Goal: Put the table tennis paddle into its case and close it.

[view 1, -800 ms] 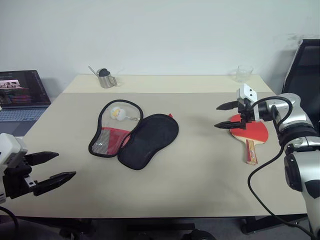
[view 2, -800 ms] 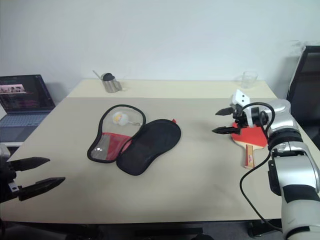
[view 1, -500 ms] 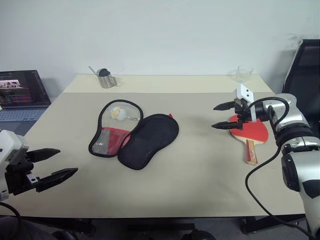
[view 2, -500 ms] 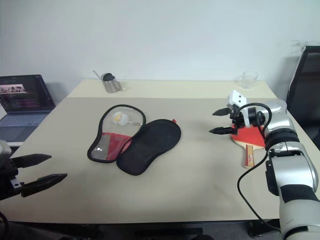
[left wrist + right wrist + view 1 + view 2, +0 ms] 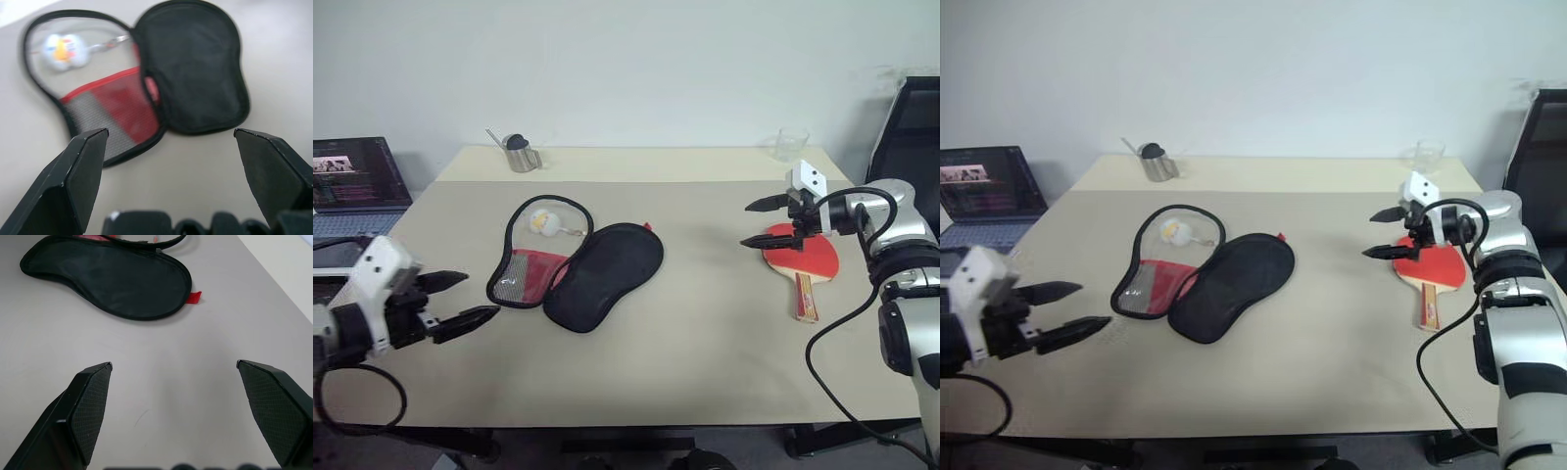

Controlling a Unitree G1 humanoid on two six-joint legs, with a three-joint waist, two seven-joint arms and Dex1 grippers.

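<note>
The table tennis paddle [image 5: 806, 256] lies flat on the table's right side, red face up, wooden handle toward the front edge. My right gripper [image 5: 757, 222] hovers open just left of its face, touching nothing. The case [image 5: 576, 266] lies unzipped and spread open in the middle of the table: a black-lined flap [image 5: 193, 83] on the right, a half with red fabric and mesh [image 5: 105, 110] on the left, and a white ball [image 5: 540, 221] inside it. Near the front left edge my left gripper [image 5: 460, 302] is open, pointing toward the case and apart from it.
A small metal cup [image 5: 520, 155] with a dark lid stands at the back left of the table. A clear glass [image 5: 790, 144] stands at the back right. A laptop [image 5: 352, 181] sits on a side surface at the left, and a black chair [image 5: 911, 137] at the right.
My left gripper has swung in over the table and moved right toward the case. My right gripper has drawn back a little to the right, still open.
</note>
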